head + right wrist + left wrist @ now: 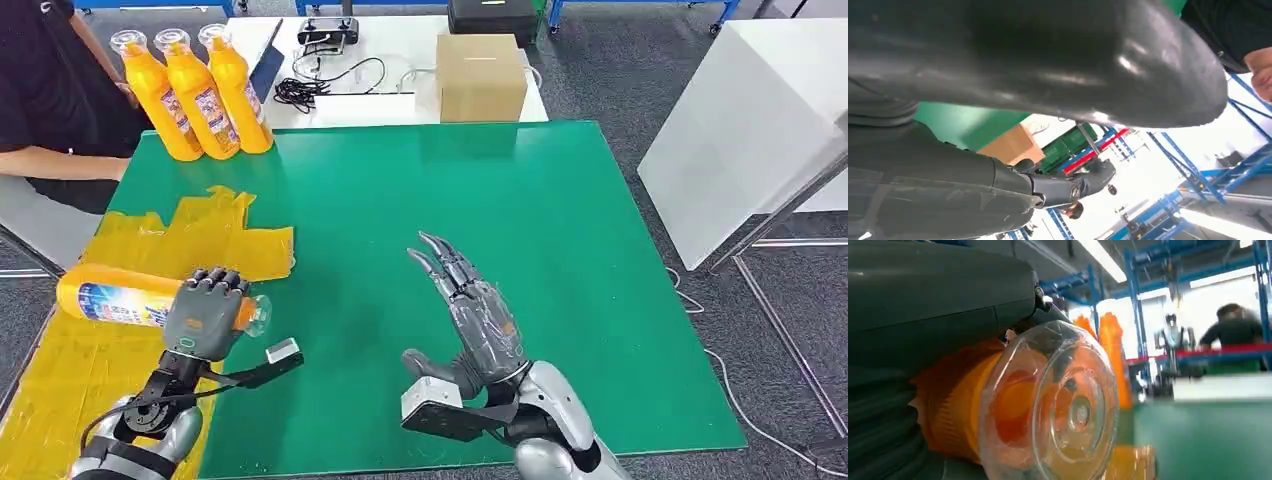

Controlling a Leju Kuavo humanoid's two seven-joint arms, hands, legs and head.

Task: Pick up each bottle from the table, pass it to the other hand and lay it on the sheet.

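So far one bottle [120, 300] is held on its side over the yellow sheet [205, 232] at the near left of the green table [560, 250], with the left hand [207, 315] wrapped around its neck end, just behind the clear cap [1058, 405]; the left wrist view shows that cap close up against the palm, so the grip looks firm and the bottle has not been let go. Whether its body already rests on the sheet or hangs just above it cannot be told. The right hand [470, 310] holds nothing, its fingers spread and stretched forward over the middle of the table, well apart from the bottle. By this reading, the first bottle is not yet past the hand-over, with the laying-down step still to come. Three more bottles [195, 90] stand upright in a row at the far left corner, next to a seated person [45, 100], and each of them is yet to be picked up, passed across and laid down, so most of the task remains.
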